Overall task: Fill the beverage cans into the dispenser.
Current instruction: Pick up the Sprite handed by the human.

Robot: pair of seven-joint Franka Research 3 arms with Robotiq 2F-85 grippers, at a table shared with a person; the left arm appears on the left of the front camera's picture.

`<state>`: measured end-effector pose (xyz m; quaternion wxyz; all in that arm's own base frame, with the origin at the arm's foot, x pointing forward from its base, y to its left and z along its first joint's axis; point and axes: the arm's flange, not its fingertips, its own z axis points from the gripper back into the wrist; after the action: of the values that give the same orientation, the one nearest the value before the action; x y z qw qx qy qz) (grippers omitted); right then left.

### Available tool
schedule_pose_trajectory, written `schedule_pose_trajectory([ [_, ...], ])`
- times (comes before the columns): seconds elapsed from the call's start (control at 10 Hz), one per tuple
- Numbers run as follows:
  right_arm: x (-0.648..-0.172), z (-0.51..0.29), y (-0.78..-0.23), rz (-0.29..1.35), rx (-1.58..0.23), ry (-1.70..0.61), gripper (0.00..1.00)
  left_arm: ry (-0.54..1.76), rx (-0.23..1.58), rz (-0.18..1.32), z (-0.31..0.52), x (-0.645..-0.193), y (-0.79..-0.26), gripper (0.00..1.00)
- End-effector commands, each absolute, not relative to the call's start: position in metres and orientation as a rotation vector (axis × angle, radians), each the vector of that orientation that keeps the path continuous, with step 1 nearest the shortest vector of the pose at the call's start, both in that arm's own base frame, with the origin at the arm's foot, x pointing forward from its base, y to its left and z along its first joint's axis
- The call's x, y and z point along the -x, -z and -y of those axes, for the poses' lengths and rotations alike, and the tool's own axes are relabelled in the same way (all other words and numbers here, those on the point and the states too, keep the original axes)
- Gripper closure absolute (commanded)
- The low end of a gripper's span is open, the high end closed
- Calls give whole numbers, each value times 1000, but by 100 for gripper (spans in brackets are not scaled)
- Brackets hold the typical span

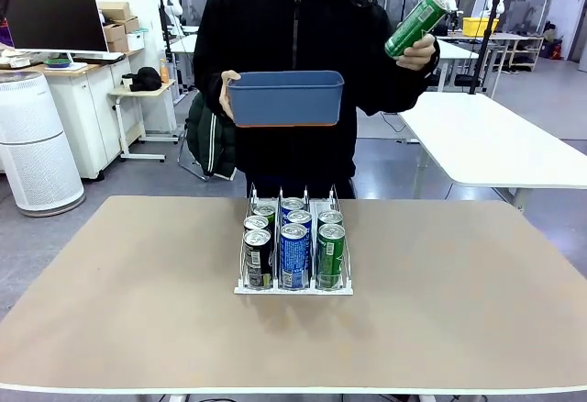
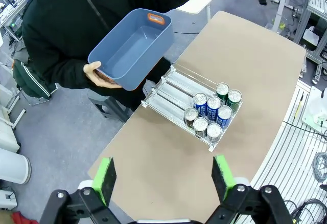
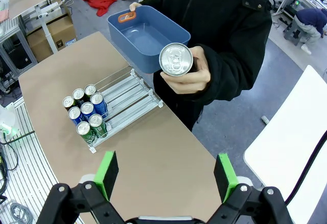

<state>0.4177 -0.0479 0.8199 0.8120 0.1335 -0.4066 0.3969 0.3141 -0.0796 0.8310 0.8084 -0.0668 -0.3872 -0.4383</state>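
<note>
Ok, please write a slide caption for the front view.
Person holds a blue tub and a green can behind the partly filled dispenser.

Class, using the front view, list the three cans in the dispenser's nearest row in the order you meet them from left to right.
Left to right: slim black aluminium drink can → slim blue-and-white aluminium drink can → slim green aluminium drink can.

The left hand [image 2: 163,177] is held high, angled downward, its two green-padded fingers [image 2: 104,179] spread wide with nothing between them. The right hand [image 3: 166,175] is likewise raised, fingers spread wide, gripping nothing.
</note>
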Motion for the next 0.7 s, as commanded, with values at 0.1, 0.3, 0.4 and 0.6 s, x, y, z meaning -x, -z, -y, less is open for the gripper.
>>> schedule_pose_trajectory([
  [0.1,-418,47,-819,871,-284,-846,0,934,140,834,79,-315,-831,0],
  [0.3,-418,47,-819,871,-284,-846,0,934,140,834,79,-315,-831,0],
  [0.4,-418,47,-819,871,-284,-846,0,934,140,834,79,-315,-831,0],
  [0.6,-418,47,-819,871,-284,-846,0,934,140,834,79,-315,-831,0],
])
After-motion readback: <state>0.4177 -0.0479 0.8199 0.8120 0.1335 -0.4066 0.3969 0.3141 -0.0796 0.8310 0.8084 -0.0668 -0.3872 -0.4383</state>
